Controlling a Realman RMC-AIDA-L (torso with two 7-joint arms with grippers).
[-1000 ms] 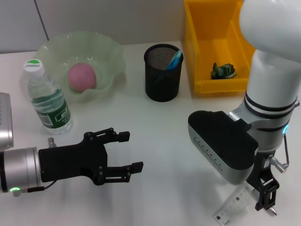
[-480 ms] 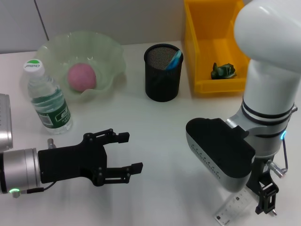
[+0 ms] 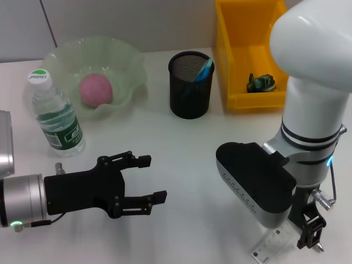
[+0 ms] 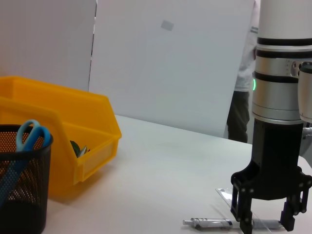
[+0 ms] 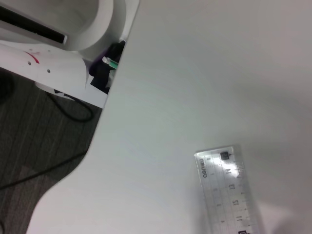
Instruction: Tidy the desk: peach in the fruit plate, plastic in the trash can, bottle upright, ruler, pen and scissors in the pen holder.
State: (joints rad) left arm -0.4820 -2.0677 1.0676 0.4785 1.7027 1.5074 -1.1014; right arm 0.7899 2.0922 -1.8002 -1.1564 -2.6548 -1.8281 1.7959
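Note:
My right gripper (image 3: 311, 240) hangs low over the table's front right, right next to the clear ruler (image 3: 273, 244). In the left wrist view the right gripper (image 4: 267, 226) stands open with its fingertips down at the table beside a white pen (image 4: 210, 223). My left gripper (image 3: 154, 177) is open and holds nothing at the front left. The pink peach (image 3: 96, 89) lies in the green fruit plate (image 3: 129, 58). A water bottle (image 3: 55, 115) stands upright. Blue-handled scissors (image 3: 203, 70) stick out of the black mesh pen holder (image 3: 190, 96). Green plastic (image 3: 260, 82) lies in the yellow trash can (image 3: 231, 55).
The right wrist view shows the ruler (image 5: 229, 190) close to the table's front edge (image 5: 105, 122), with dark floor beyond. The right arm's bulky white and black body (image 3: 256, 181) hides the table beneath it. Bare tabletop lies between the two grippers.
The right arm has leaned slightly left and forward, and its gripper has sunk a little closer to the table by the ruler. The left arm has not moved.

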